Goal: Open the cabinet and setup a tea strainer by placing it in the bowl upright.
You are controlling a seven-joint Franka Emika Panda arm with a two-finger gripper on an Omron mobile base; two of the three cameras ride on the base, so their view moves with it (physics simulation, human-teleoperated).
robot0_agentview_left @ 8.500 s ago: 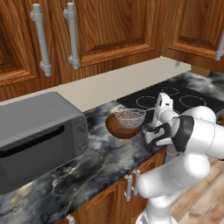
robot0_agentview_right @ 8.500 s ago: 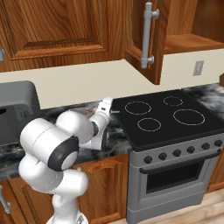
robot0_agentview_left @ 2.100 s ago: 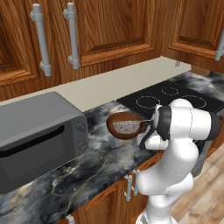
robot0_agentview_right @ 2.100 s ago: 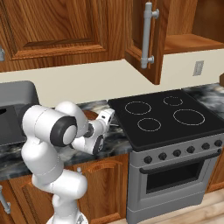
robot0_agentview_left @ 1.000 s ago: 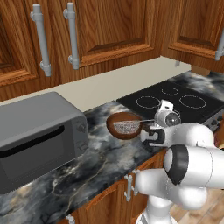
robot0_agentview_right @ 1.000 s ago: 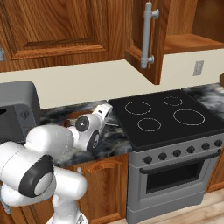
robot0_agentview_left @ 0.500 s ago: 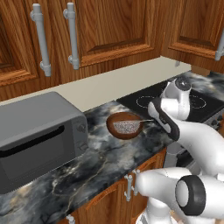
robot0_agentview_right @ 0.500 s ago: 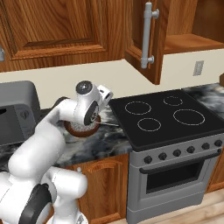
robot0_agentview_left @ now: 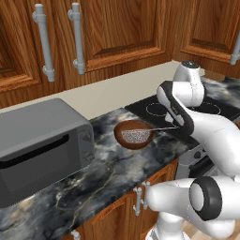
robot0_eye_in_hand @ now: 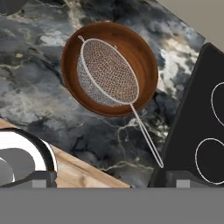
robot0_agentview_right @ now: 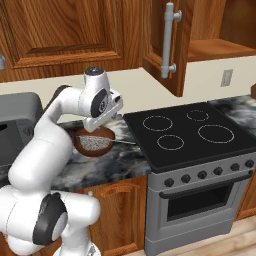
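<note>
The dark wooden bowl (robot0_eye_in_hand: 142, 57) (robot0_agentview_left: 120, 134) (robot0_agentview_right: 80, 147) stands on the marble counter beside the stove. The tea strainer (robot0_eye_in_hand: 109, 72) (robot0_agentview_left: 136, 136) (robot0_agentview_right: 93, 143) sits with its mesh basket in the bowl, tilted. Its thin handle runs out over the rim toward the cooktop. My gripper (robot0_eye_in_hand: 109, 178) (robot0_agentview_right: 102, 122) hangs above the bowl and looks down on it. It is open and holds nothing, with its dark fingertips (robot0_eye_in_hand: 41, 177) wide apart. The cabinet (robot0_agentview_right: 220, 50) above the stove has its left door (robot0_agentview_right: 162, 50) swung open.
A grey microwave (robot0_agentview_left: 37, 145) (robot0_agentview_right: 15, 125) stands on the counter left of the bowl. The black cooktop (robot0_agentview_right: 190, 130) (robot0_agentview_left: 154, 108) lies to its right, with the oven front below. Closed wall cabinet doors (robot0_agentview_left: 117, 33) hang above the counter, and low counter cabinets (robot0_agentview_left: 117, 211) are below.
My arm has swung up and the hand has risen from beside the bowl to above it. The bowl has stayed nearly in place and the strainer has moved down into it. The gripper is still open.
</note>
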